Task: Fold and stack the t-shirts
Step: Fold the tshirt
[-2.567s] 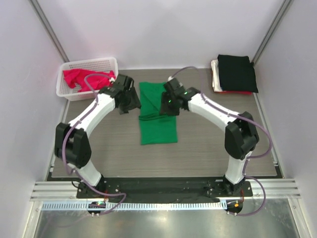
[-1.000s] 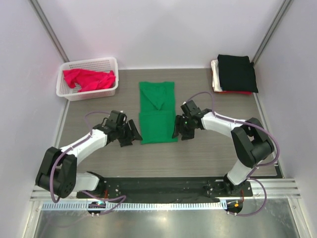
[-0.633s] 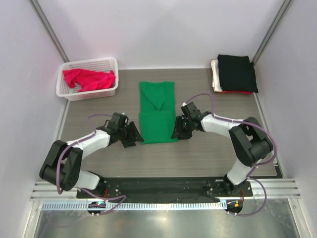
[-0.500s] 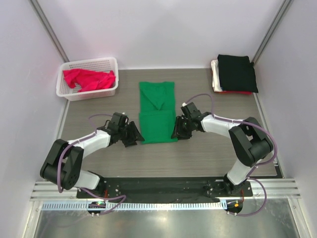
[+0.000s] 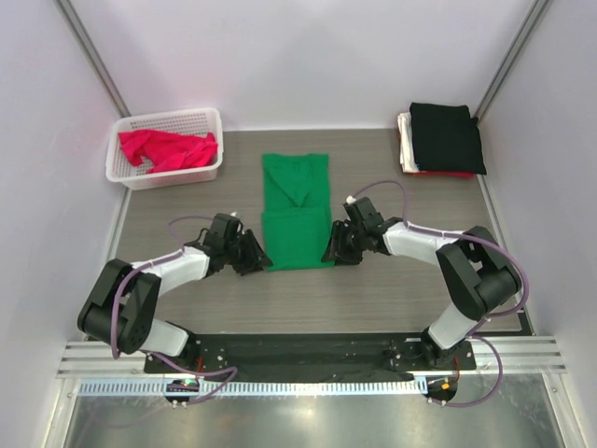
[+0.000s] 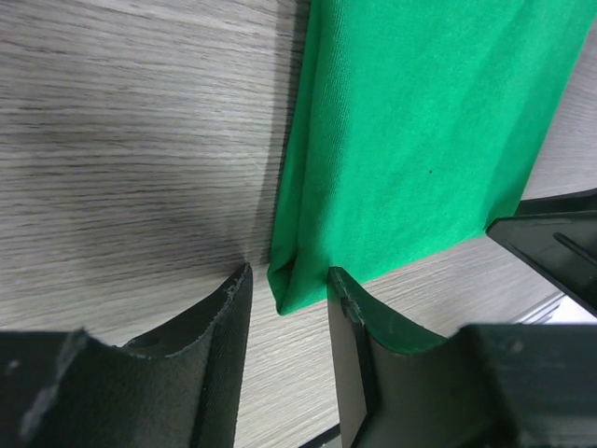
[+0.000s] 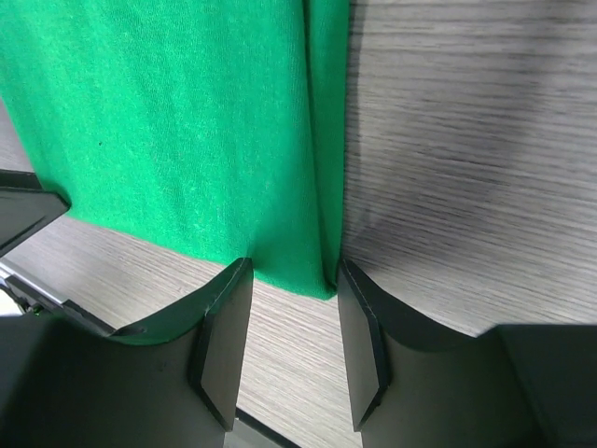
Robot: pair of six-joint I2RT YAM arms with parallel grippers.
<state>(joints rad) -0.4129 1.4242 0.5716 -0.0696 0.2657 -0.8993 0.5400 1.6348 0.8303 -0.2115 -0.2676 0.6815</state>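
Observation:
A bright green t-shirt (image 5: 297,210) lies folded into a long strip in the middle of the table. My left gripper (image 5: 257,260) sits low at its near left corner. In the left wrist view that gripper (image 6: 287,280) is open, and the green shirt's (image 6: 420,140) corner tip lies between the fingers. My right gripper (image 5: 332,252) sits at the near right corner. The right wrist view shows it (image 7: 294,271) open too, straddling the edge of the green cloth (image 7: 168,121). A red-pink t-shirt (image 5: 168,149) lies crumpled in the basket. A black t-shirt (image 5: 446,135) tops a stack at the back right.
The white lattice basket (image 5: 126,175) stands at the back left. Under the black shirt, a white one (image 5: 404,140) and a red one (image 5: 438,175) show at the stack's edges. Grey walls close in the table on three sides.
Both arms came down from the shirt's middle to its near end, then slid inward onto the near corners. The jaws of both grippers have narrowed around the cloth.

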